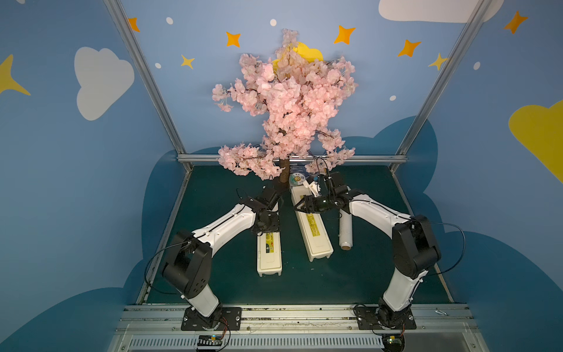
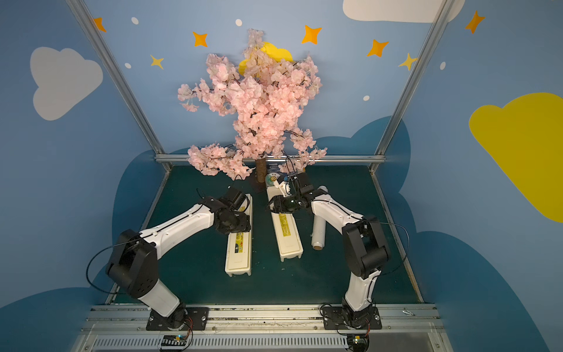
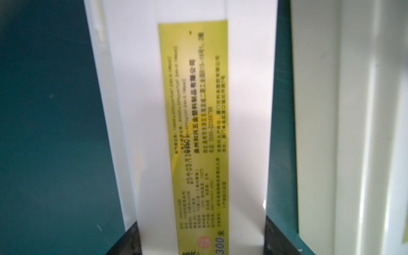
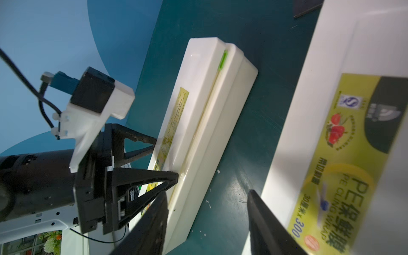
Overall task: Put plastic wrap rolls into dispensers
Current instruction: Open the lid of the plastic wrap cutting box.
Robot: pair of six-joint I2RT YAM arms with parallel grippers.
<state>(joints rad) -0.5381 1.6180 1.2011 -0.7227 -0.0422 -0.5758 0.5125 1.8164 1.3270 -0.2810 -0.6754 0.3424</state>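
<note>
The left pincer (image 3: 199,223) pinches, across its width, a long cream-white plastic dispenser box (image 1: 269,256) with a yellow label (image 3: 194,110), the one nearer the tabletop's left edge. The right pincer (image 4: 207,192) is spread and empty over a second cream-white dispenser box (image 1: 310,225). A slim white plastic wrap roll (image 1: 345,228) lies just beside the second box, toward the right edge.

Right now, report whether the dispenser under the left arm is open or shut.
Shut. The dispenser has its lid flat, yellow label on top; the right wrist view shows the seam closed, no trough visible.
</note>
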